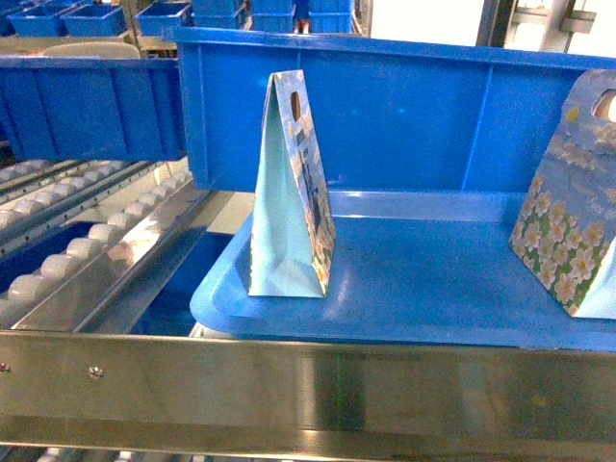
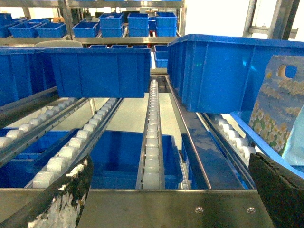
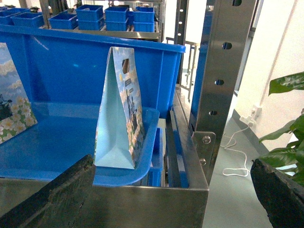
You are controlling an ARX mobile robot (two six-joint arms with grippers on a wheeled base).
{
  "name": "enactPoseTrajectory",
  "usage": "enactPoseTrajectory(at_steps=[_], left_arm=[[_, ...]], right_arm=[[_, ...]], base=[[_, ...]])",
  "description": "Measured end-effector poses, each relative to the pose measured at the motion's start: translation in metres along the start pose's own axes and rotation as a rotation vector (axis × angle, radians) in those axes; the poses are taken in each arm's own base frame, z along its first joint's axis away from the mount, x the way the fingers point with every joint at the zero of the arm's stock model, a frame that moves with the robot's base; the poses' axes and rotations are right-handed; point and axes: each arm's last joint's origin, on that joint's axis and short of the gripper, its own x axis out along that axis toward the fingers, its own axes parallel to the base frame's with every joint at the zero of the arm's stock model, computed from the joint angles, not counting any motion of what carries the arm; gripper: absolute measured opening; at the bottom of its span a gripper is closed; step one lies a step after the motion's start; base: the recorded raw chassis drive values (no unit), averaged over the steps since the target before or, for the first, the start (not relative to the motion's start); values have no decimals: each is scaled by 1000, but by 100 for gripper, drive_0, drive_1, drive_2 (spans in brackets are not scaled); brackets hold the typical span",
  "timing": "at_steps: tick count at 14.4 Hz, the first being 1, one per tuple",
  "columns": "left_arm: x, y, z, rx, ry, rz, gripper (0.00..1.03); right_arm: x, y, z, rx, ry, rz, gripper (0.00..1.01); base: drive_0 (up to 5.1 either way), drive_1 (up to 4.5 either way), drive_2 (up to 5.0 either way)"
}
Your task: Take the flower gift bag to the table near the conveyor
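Nothing done yet: flower gift bag (image 1: 292,188) stood upright on the blue tray (image 1: 433,298) atop the conveyor (image 1: 87,250). Both pincers were open, empty. Grasp and carry to table remained.

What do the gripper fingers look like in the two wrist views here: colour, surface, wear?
Only finger pads show. The left gripper has dark, near-black fingers with a rough surface; one is heavily scuffed with whitish worn patches. The right gripper has similar dark, coarse-textured fingers, without obvious white wear. No cables or markings are visible.
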Motion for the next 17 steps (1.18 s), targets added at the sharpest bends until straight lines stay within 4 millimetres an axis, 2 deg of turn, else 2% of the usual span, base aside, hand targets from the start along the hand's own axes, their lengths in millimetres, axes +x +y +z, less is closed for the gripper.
enactPoseTrajectory(at_steps=[10, 12, 16, 17], left_arm=[[1, -1, 1, 0, -8, 10, 98], [10, -5, 15, -14, 1, -16, 98], [23, -6, 35, -32, -7, -22, 98], [36, -9, 51, -50, 8, -7, 98]], right_arm=[[3, 3, 3, -3, -13, 22, 98], [14, 10, 13, -26, 7, 80, 98], [23, 16, 29, -36, 0, 125, 98], [31, 19, 41, -45, -6, 138, 98]], base=[[0, 0, 0], [0, 0, 0], [0, 0, 0], [0, 0, 0]])
